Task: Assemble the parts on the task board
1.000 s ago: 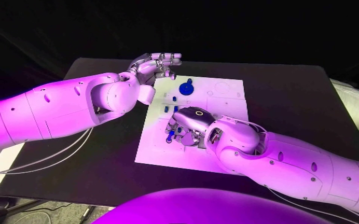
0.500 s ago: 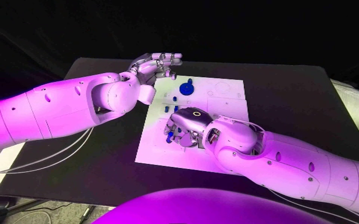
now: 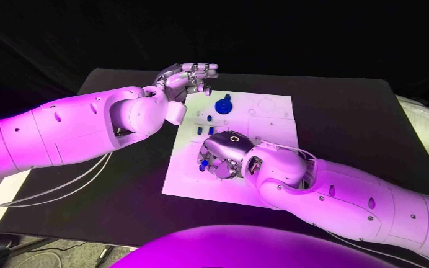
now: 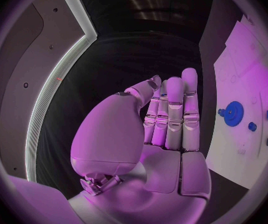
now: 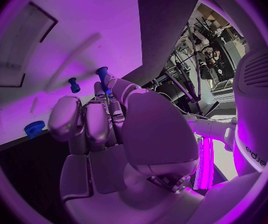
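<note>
White and flat, the task board (image 3: 268,116) lies in the middle of the black table (image 3: 348,113), and nearest to me the right hand (image 3: 224,153) is down over its near left part, palm facing the plate. In the right wrist view that hand (image 5: 109,129) has its fingers (image 5: 87,119) curled together round a slim blue peg (image 5: 102,74), whose flared end sticks out past the fingertips just above the board; the hand is grasping that peg. A second, shorter blue peg (image 5: 74,85) stands in the board just beside it, apart from the fingers. A few more small blue parts (image 3: 206,156) show against the plate at the hand's left edge, too crowded to tell whether they touch it. Farther along, a blue gear (image 3: 222,105) sits on the board, well apart from the right hand. Beyond it, at the board's far left corner, the left hand (image 3: 186,80) hangs off the plate's edge, fingers (image 4: 174,112) held straight and close together, palm bare, grasping nothing.
</note>
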Tool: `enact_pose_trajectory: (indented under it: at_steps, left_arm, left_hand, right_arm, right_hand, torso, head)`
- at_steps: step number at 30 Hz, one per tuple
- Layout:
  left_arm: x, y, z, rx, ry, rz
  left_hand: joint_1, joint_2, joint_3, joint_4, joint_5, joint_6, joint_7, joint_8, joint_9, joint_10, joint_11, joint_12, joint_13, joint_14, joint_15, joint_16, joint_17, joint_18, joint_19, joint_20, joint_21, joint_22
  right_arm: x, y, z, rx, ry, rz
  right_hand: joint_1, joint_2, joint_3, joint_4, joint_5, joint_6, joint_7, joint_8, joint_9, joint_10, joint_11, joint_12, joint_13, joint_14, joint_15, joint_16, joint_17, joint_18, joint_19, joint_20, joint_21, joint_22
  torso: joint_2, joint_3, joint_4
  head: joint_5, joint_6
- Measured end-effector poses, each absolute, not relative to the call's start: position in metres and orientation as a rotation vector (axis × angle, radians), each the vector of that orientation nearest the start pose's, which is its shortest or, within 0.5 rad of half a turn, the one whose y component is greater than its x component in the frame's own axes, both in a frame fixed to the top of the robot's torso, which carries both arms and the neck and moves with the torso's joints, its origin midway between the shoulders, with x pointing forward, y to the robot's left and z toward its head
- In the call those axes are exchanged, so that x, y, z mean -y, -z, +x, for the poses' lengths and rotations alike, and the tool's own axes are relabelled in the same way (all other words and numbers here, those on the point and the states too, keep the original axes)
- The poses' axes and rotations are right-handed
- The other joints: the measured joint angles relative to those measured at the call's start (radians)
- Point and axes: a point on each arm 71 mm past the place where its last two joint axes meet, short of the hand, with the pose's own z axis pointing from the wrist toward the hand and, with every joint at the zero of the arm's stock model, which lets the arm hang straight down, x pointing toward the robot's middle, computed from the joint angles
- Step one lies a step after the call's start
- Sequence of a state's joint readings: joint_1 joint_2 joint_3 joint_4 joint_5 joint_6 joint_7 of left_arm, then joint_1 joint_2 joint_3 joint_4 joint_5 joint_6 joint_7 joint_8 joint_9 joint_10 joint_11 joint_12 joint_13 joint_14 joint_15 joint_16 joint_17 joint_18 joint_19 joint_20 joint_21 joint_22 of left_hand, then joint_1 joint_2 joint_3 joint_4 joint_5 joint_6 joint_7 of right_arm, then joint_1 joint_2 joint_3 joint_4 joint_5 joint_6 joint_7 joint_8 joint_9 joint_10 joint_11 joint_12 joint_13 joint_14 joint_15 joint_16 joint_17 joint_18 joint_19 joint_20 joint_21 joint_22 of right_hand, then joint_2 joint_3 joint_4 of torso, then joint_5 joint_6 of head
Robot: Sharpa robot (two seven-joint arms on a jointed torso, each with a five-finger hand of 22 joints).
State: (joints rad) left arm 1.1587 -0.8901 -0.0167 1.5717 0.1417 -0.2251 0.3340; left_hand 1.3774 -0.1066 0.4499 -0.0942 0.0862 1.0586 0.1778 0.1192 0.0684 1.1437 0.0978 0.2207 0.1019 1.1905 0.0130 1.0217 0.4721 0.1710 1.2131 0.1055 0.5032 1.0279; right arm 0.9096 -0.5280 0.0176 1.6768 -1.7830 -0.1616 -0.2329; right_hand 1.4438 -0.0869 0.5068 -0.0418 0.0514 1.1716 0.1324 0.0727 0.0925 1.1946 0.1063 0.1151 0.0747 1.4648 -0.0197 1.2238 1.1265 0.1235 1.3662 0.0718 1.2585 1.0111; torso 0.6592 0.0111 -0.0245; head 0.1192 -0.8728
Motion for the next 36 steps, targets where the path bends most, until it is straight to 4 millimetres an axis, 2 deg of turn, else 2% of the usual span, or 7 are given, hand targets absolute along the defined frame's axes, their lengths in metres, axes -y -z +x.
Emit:
enact_pose_trajectory:
  at_steps: [3, 5, 8, 12, 27, 32, 36]
  left_arm:
    - [-0.215, 0.192, 0.475, -1.467, 1.631, -1.333]
    - [-0.215, 0.192, 0.475, -1.467, 1.631, -1.333]
    - [-0.215, 0.192, 0.475, -1.467, 1.631, -1.333]
    - [-0.215, 0.192, 0.475, -1.467, 1.630, -1.333]
    - [-0.217, 0.193, 0.475, -1.469, 1.627, -1.335]
    - [-0.217, 0.193, 0.476, -1.469, 1.626, -1.336]
    - [-0.218, 0.193, 0.475, -1.472, 1.625, -1.337]
  left_hand:
    - [0.000, 0.000, 0.000, 0.000, 0.000, 0.000, 0.000, 0.000, 0.000, 0.000, 0.000, 0.000, 0.000, 0.000, 0.000, 0.000, 0.000, 0.000, 0.000, 0.000, 0.000, 0.000]
    - [0.000, 0.000, 0.000, 0.000, 0.000, 0.000, 0.000, 0.000, 0.000, 0.000, 0.000, 0.000, 0.000, 0.000, 0.000, 0.000, 0.000, 0.000, 0.000, 0.000, 0.000, 0.000]
    - [0.000, 0.000, 0.000, 0.000, 0.000, 0.000, 0.000, 0.000, 0.000, 0.000, 0.000, 0.000, 0.000, 0.000, 0.000, 0.000, 0.000, 0.000, 0.000, 0.000, 0.000, 0.000]
    - [0.000, 0.000, 0.000, 0.000, 0.000, 0.000, 0.000, 0.000, 0.000, 0.000, 0.000, 0.000, 0.000, 0.000, 0.000, 0.000, 0.000, 0.000, 0.000, 0.000, 0.000, 0.000]
    - [0.000, 0.000, 0.000, 0.000, 0.000, 0.000, 0.000, 0.000, 0.000, 0.000, 0.000, 0.000, 0.000, 0.000, 0.000, 0.000, 0.000, 0.000, 0.000, 0.000, 0.000, 0.000]
    - [0.000, 0.000, -0.003, -0.003, 0.000, 0.000, 0.000, 0.004, 0.000, -0.003, 0.003, 0.006, 0.001, 0.000, 0.000, 0.000, -0.003, 0.000, 0.000, 0.000, -0.006, -0.002]
    - [0.000, 0.000, -0.003, -0.003, 0.000, 0.000, 0.000, 0.004, 0.000, -0.004, 0.004, 0.006, 0.001, 0.000, 0.000, 0.000, -0.003, 0.000, 0.000, 0.000, -0.006, -0.002]
  right_arm:
    - [0.008, 0.255, 0.362, -1.767, -0.931, -0.529]
    - [0.008, 0.256, 0.362, -1.770, -0.927, -0.531]
    - [0.009, 0.261, 0.361, -1.786, -0.921, -0.536]
    - [0.010, 0.264, 0.361, -1.794, -0.918, -0.535]
    - [0.042, 0.237, 0.361, -1.690, -0.952, -0.416]
    - [0.074, 0.216, 0.367, -1.660, -0.920, -0.350]
    - [0.116, 0.200, 0.379, -1.684, -0.844, -0.246]
  right_hand:
    - [-0.015, -0.012, 0.000, 0.000, 0.009, -0.024, 0.012, -0.008, -0.004, -0.008, -0.008, -0.016, 0.003, 0.000, 0.000, 0.007, 0.003, 0.000, -0.004, 0.004, 0.000, -0.007]
    - [-0.052, -0.027, -0.008, 0.008, 0.039, -0.084, 0.025, -0.010, -0.018, -0.032, -0.022, -0.040, 0.000, 0.001, 0.017, 0.004, -0.005, 0.000, -0.016, 0.016, -0.011, -0.030]
    - [-0.093, -0.068, -0.058, 0.018, 0.045, -0.213, 0.031, -0.010, -0.029, -0.186, 0.004, -0.049, -0.011, 0.002, 0.031, -0.046, -0.065, 0.000, -0.060, 0.038, -0.073, -0.128]
    - [-0.102, -0.076, -0.141, 0.021, 0.045, -0.290, 0.022, -0.010, -0.028, -0.280, 0.018, -0.043, -0.011, -0.002, 0.041, -0.066, -0.094, 0.000, -0.083, 0.050, -0.113, -0.187]
    - [-0.069, -0.020, -0.204, 0.011, 0.051, -0.211, 0.033, 0.000, -0.021, -0.199, -0.001, 0.035, -0.006, 0.002, 0.037, -0.050, -0.085, 0.000, -0.057, 0.042, -0.101, -0.160]
    - [-0.089, -0.011, -0.219, 0.026, 0.065, -0.189, 0.035, 0.000, -0.022, -0.138, -0.004, 0.063, -0.006, 0.002, 0.037, -0.050, -0.092, 0.000, -0.048, 0.041, -0.093, -0.153]
    - [-0.136, -0.023, -0.238, 0.062, 0.092, -0.149, 0.024, 0.013, -0.018, -0.014, -0.013, 0.134, 0.025, 0.001, 0.014, 0.034, 0.011, -0.012, 0.017, 0.031, 0.000, -0.005]
  torso:
    - [0.000, 0.0000, 0.0000]
    - [0.000, -0.0001, -0.0002]
    - [0.000, -0.0002, -0.0004]
    - [0.000, 0.0002, -0.0009]
    - [-0.001, 0.0022, -0.0038]
    - [-0.004, 0.0035, -0.0090]
    - [-0.007, 0.0040, -0.0151]
  head:
    - [0.000, 0.000]
    - [0.000, 0.000]
    - [0.000, 0.000]
    - [0.000, 0.000]
    - [-0.010, 0.000]
    - [-0.019, 0.000]
    - [-0.034, 0.004]
